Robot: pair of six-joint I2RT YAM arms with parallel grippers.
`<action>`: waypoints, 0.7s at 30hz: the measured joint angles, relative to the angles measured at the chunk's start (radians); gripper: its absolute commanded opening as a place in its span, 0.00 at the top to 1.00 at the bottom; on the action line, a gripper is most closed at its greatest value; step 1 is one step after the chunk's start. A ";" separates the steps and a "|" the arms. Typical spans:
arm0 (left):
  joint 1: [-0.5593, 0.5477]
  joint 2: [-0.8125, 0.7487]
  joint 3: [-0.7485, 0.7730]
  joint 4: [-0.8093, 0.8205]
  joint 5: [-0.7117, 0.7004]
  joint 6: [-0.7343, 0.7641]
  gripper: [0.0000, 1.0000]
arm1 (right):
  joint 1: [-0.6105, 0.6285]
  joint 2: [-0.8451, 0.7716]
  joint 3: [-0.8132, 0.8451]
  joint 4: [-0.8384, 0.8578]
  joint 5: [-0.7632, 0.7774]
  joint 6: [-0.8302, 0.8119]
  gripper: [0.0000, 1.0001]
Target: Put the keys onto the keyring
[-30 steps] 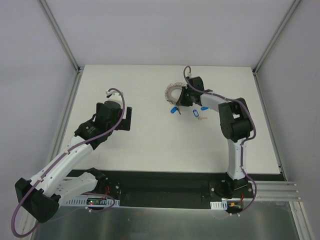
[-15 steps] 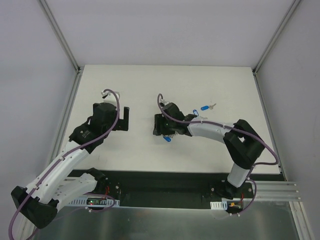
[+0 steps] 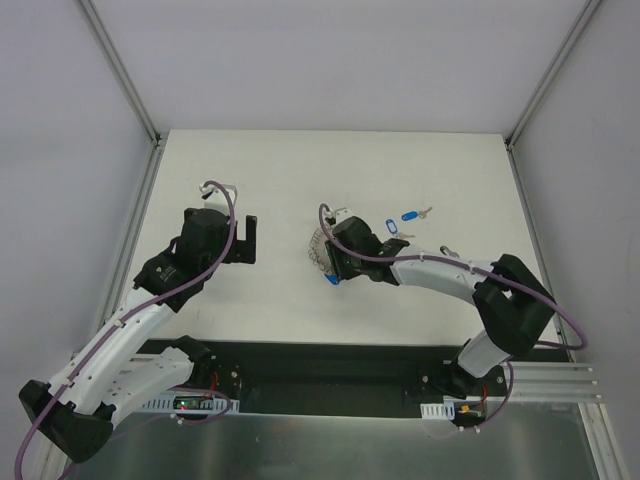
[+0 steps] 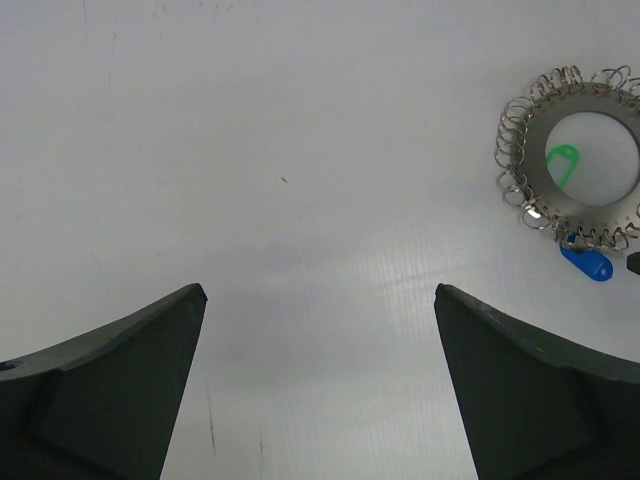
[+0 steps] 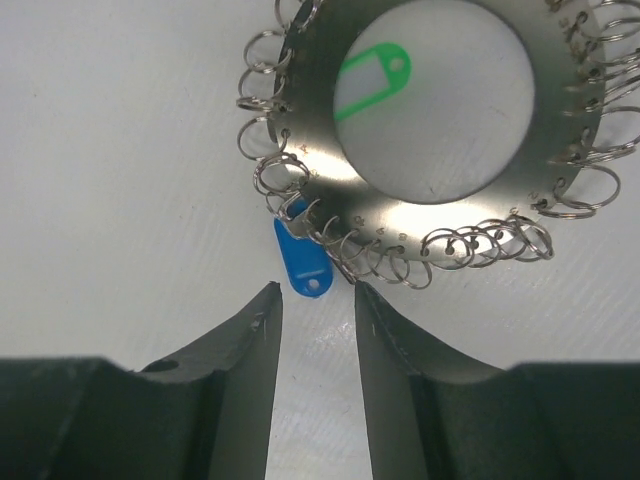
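The keyring (image 5: 420, 222), a grey metal loop edged with small wire rings, lies flat on the white table; it also shows in the top view (image 3: 317, 248) and the left wrist view (image 4: 535, 150). A blue tag (image 5: 302, 262) hangs at its near edge, and a green tag (image 5: 370, 75) shows through its hole. My right gripper (image 5: 315, 295) is narrowly open just short of the blue tag, with nothing between its fingers. My left gripper (image 4: 320, 290) is wide open and empty, left of the ring (image 3: 245, 238). Two blue-tagged keys (image 3: 392, 228) (image 3: 410, 214) lie to the right.
A small dark item (image 3: 445, 250) lies beside the right forearm. Grey walls and metal frame rails (image 3: 140, 110) bound the table on three sides. The arm bases sit on the black rail (image 3: 320, 375) at the near edge.
My right gripper brought the keyring from the far middle leftward and nearer; the ring now lies uncovered ahead of its fingers. My left arm shifted slightly.
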 measured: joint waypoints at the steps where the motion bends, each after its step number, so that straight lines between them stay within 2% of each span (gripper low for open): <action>1: 0.000 0.000 0.000 0.000 0.002 0.000 0.01 | 0.009 0.006 0.000 -0.007 0.006 -0.005 0.62; 5: 0.000 0.000 0.000 0.000 0.005 0.000 0.01 | 0.043 0.042 0.000 -0.018 0.024 -0.006 0.61; 13: 0.000 0.000 -0.001 0.001 0.005 0.000 0.01 | 0.048 0.097 0.000 -0.053 0.026 0.013 0.51; 21: 0.006 0.000 -0.005 0.004 0.022 0.000 0.01 | 0.055 0.159 0.051 -0.047 0.009 0.008 0.50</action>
